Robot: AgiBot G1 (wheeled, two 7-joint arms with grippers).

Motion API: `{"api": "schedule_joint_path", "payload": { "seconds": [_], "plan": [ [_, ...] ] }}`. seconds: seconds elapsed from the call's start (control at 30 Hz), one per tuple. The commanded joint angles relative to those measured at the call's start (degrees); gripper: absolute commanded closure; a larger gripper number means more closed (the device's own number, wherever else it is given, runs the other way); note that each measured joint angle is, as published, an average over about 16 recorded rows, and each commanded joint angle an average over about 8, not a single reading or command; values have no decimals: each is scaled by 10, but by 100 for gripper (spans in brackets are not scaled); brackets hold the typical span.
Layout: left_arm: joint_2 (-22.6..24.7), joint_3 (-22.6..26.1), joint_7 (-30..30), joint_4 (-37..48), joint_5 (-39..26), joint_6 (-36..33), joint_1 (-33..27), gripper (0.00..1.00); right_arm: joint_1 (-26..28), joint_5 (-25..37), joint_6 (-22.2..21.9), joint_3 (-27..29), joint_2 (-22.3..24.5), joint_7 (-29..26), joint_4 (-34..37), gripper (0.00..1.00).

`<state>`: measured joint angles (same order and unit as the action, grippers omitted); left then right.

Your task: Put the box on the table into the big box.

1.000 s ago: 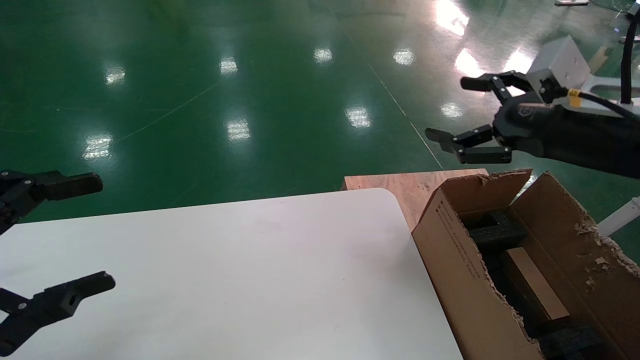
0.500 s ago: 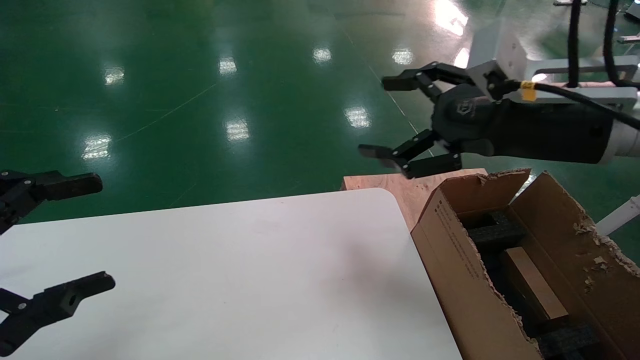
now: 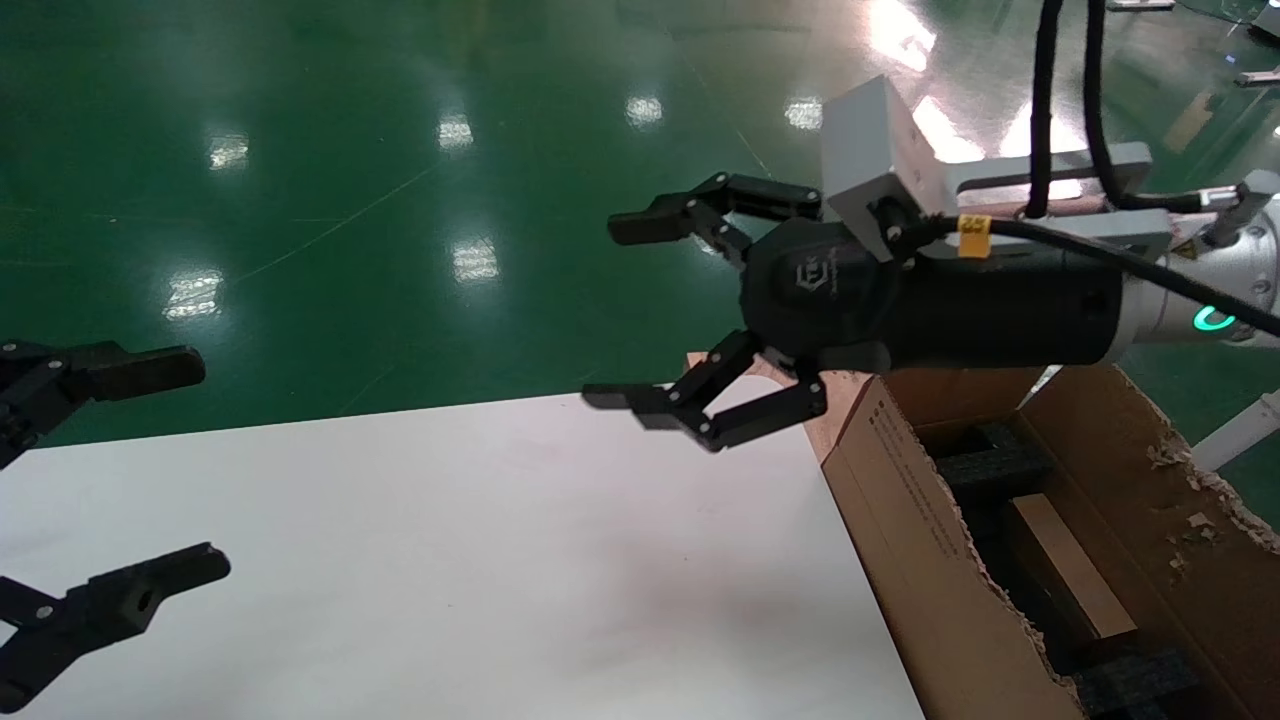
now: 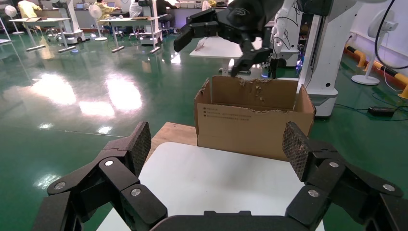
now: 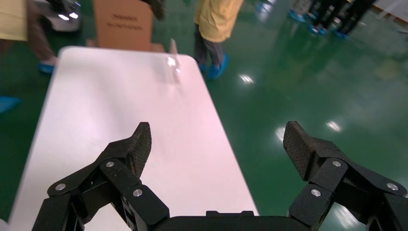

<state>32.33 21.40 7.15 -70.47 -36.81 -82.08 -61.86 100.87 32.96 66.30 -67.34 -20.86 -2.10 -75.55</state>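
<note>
- Head view: the right hand (image 3: pixel 632 305) hangs in the air over the far right corner of the white table (image 3: pixel 450 560), fingers spread wide and holding nothing.
- Head view: the left hand (image 3: pixel 150 470) sits at the left edge of the table, also spread wide and empty.
- Head view: the big box (image 3: pixel 940 560) stands just beside the right edge of the table, a brown corrugated carton with ragged, torn top edges and small black print down its side.
- Head view: inside it lies the box (image 3: pixel 1070 580), a small plain brown rectangular cardboard piece, set between black foam blocks (image 3: pixel 995 465). A plywood board (image 3: pixel 830 385) shows beneath the carton at the far corner of the table.
- Left wrist view: the left hand (image 4: pixel 219 149) shows both textured pads well apart over the table (image 4: pixel 216 178); beyond it the big box (image 4: pixel 252 118) stands with its printed side facing, and the right hand (image 4: pixel 211 53) hovers above it, spread.
- Right wrist view: the right hand (image 5: pixel 216 139) is spread open over the table (image 5: pixel 120 106), with glossy green floor (image 5: pixel 308 62) to one side.
</note>
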Motion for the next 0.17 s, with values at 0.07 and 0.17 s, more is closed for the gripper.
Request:
{"api": "schedule_joint_path", "payload": {
  "seconds": [0.07, 0.17],
  "plan": [
    [0, 0, 0, 0, 0, 0, 0, 0, -66, 15, 33, 87, -24, -15, 3, 0],
    [0, 0, 0, 0, 0, 0, 0, 0, -91, 21, 45, 119, -33, -20, 5, 0]
  ]
}}
